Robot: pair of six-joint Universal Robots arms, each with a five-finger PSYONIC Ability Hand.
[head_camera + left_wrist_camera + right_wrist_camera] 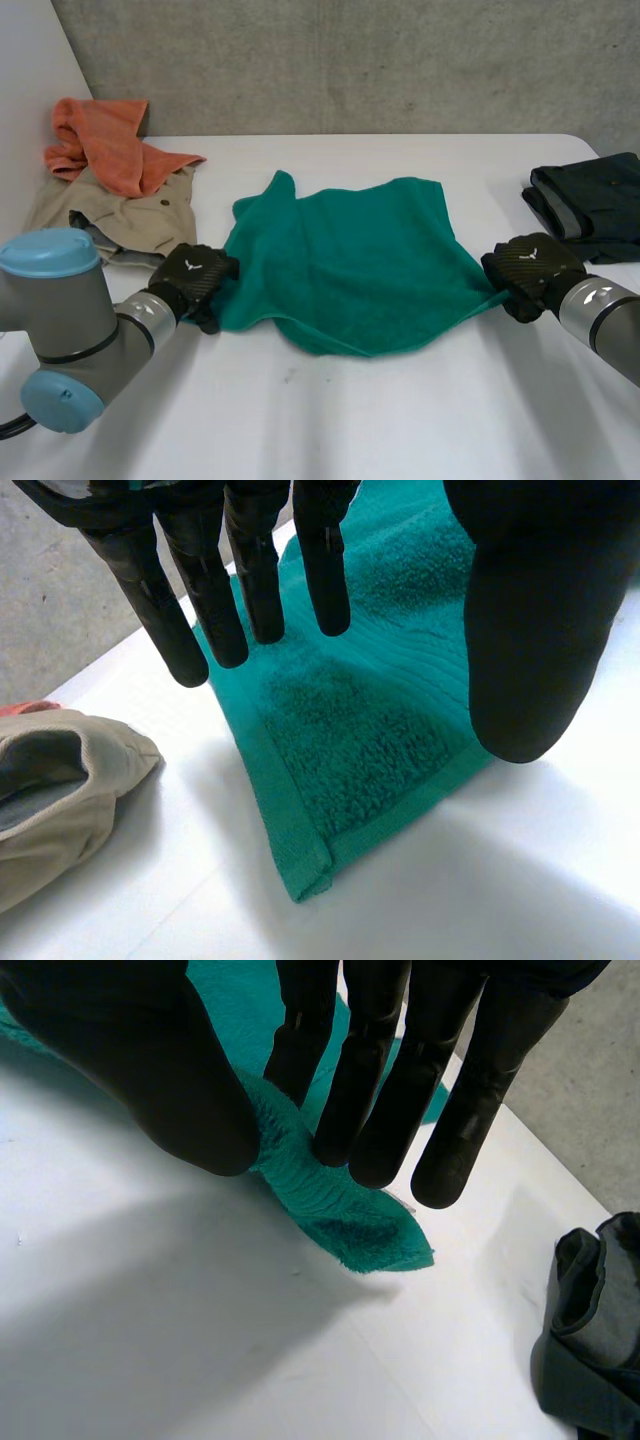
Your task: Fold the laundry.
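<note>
The head camera looked down from behind and between the arms [70, 320], across the table [330, 420] toward the wall [350, 60]. Each wrist camera looked along its palm from close by, left hand [520, 630] and right hand [150, 1060] at two towel [350, 260] corners. All three shared the towel; head and left wrist shared beige clothes [60, 800], head and right wrist dark clothes [590, 1360].

- No words, numbers or brand names can be read anywhere here.
- The left robot hand [195, 272], at the lower left of the head view, has a small white mark on its back, too small to make out.
- The right robot hand [530, 268], at mid right, has a similar mark, equally unreadable.
</note>
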